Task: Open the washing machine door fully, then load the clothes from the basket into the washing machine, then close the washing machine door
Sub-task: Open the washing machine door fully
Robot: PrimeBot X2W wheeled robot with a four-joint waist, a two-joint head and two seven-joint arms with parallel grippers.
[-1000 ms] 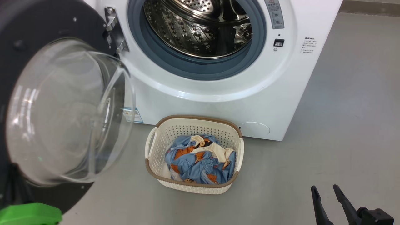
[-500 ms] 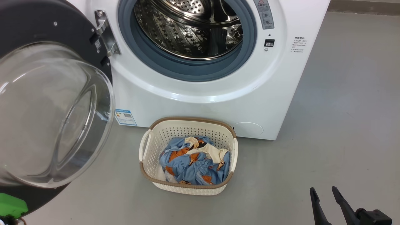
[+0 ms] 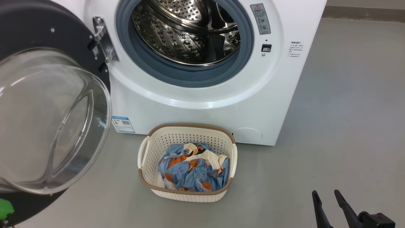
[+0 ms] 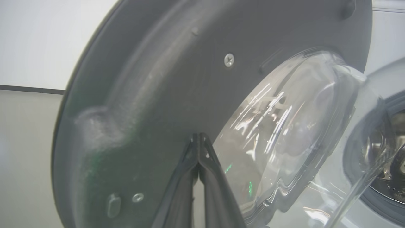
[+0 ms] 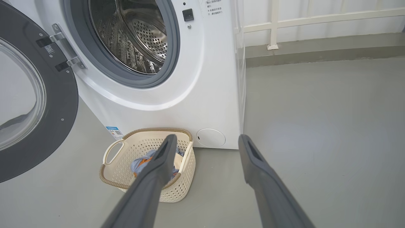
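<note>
The washing machine (image 3: 196,114) stands with its steel drum (image 3: 186,34) exposed. The washing machine door (image 3: 31,25) hangs open at the left, its glass bowl (image 3: 47,120) bulging toward me. My left gripper (image 4: 198,137) is shut on nothing, its tips right at the door's (image 4: 158,95) grey inner face beside the glass. On the floor before the machine, the basket (image 3: 190,125) holds the clothes (image 3: 193,172), blue with orange figures. My right gripper (image 3: 325,193) is open at the lower right, well clear of the basket; in the right wrist view the right gripper (image 5: 207,139) hangs above the floor beside the basket (image 5: 110,177).
Grey floor (image 3: 332,110) spreads wide to the right of the machine. A low kerb and a white railing (image 5: 316,19) run behind it. A green part (image 3: 3,209) shows at the lower left under the door.
The door has swung further left, away from the opening. The head camera has shifted, so the machine and basket sit a little more to the left. The right gripper holds its place.
</note>
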